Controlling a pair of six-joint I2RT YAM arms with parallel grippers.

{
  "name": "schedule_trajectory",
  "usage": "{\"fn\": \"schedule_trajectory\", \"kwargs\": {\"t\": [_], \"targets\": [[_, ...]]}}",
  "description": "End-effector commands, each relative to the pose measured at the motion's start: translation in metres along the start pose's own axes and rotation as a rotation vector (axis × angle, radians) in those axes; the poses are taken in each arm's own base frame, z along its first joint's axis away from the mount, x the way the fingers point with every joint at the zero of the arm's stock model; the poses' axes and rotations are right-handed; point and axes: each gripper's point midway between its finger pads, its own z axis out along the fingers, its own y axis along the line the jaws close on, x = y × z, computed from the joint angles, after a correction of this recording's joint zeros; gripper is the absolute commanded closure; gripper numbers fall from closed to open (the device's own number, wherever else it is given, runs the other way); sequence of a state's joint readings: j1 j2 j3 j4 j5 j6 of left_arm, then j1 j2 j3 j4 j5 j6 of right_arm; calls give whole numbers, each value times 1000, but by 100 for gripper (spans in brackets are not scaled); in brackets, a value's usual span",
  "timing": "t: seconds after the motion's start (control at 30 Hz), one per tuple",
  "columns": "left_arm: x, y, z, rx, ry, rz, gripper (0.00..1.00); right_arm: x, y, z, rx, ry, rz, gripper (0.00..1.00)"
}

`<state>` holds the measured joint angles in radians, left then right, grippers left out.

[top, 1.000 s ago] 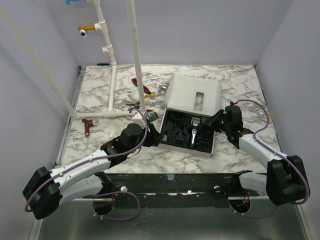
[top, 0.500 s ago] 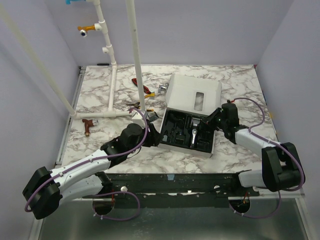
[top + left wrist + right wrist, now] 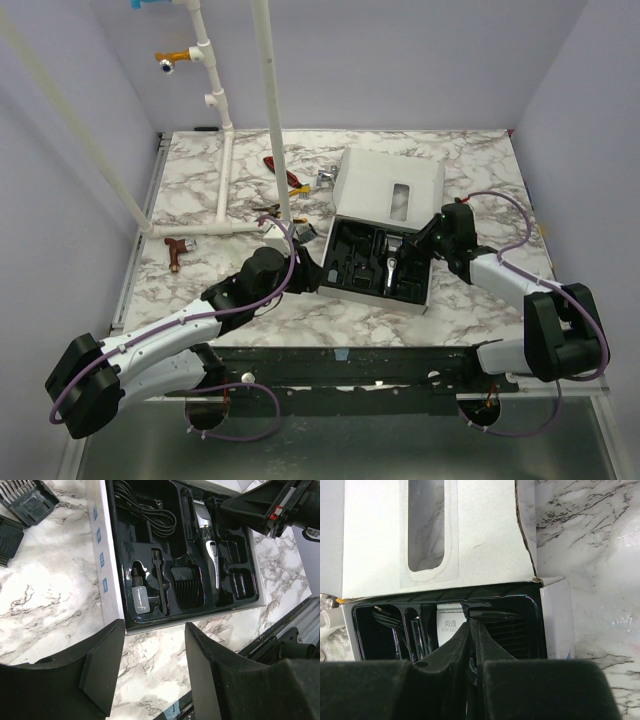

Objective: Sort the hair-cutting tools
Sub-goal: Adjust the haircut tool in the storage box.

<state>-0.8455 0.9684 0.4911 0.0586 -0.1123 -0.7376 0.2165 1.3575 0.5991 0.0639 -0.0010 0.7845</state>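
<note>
Black moulded tray inside a white box, directly ahead of the left hand and just past its fingertips. Holds the slim clipper lengthwise in a middle slot, silver blade end pointing away from that hand, body black with a silver strip. Just beside the clipper, a black comb guard in its own pocket; further over, a thin brush, a small clear oil bottle and a coiled black cord. Outside the box, on the marble counter, two more black toothed guards, beside the box's left side and close to the left hand. Left hand half open, fingers apart with the box's near edge showing between them, gripping nothing; cannot tell whether touching the box. Right hand on the opposite side, over the tray's end by the clipper's blade, below the folded-back white lid. Fingers there pressed together, tips down inside a tray pocket next to a ribbed black guard and a white printed label; cannot tell whether anything thin sits pinched between them.
</note>
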Motion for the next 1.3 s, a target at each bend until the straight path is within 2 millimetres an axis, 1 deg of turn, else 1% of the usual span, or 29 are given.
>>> {"fn": "schedule_trajectory", "kwargs": {"t": [0.0, 0.1, 0.33, 0.47, 0.53, 0.6, 0.73, 0.77, 0.8, 0.9, 1.0, 1.07, 1.13, 1.2, 1.27], "targets": [[1, 2, 0, 5, -8, 2, 47, 35, -80, 1, 287, 74, -58, 87], [1, 2, 0, 8, -9, 2, 47, 35, -80, 2, 292, 76, -61, 87], [1, 3, 0, 4, -8, 4, 47, 44, -91, 8, 354, 130, -60, 89], [2, 4, 0, 2, -11, 2, 47, 44, -89, 8, 348, 139, -58, 89], [0, 3, -2, 5, -17, 2, 47, 39, -77, 5, 298, 114, -40, 89], [-3, 2, -3, 9, -27, 4, 47, 27, -58, -3, 224, 80, -18, 84], [-5, 0, -4, 17, -30, 7, 47, 0, -17, -20, 107, 36, -5, 68], [-7, -1, -4, 20, -32, 6, 47, -8, -8, -25, 87, 23, -4, 66], [-7, -2, -4, 20, -32, 6, 47, -13, -2, -30, 75, 12, -3, 64], [-9, -2, -3, 18, -35, 6, 47, -30, 9, -45, 67, -28, 2, 60], [-9, 0, -2, 14, -32, 6, 47, -37, 4, -57, 91, -75, 2, 59], [-9, 1, -2, 11, -31, 6, 47, -39, -5, -65, 115, -113, 6, 59], [-10, 2, -2, 9, -31, 7, 47, -37, -18, -71, 149, -144, 9, 58], [-11, 4, -2, 7, -32, 5, 47, -33, -30, -73, 184, -157, 11, 56], [-14, 6, -2, 2, -34, 2, 47, -27, -39, -73, 206, -152, 15, 56]]}}
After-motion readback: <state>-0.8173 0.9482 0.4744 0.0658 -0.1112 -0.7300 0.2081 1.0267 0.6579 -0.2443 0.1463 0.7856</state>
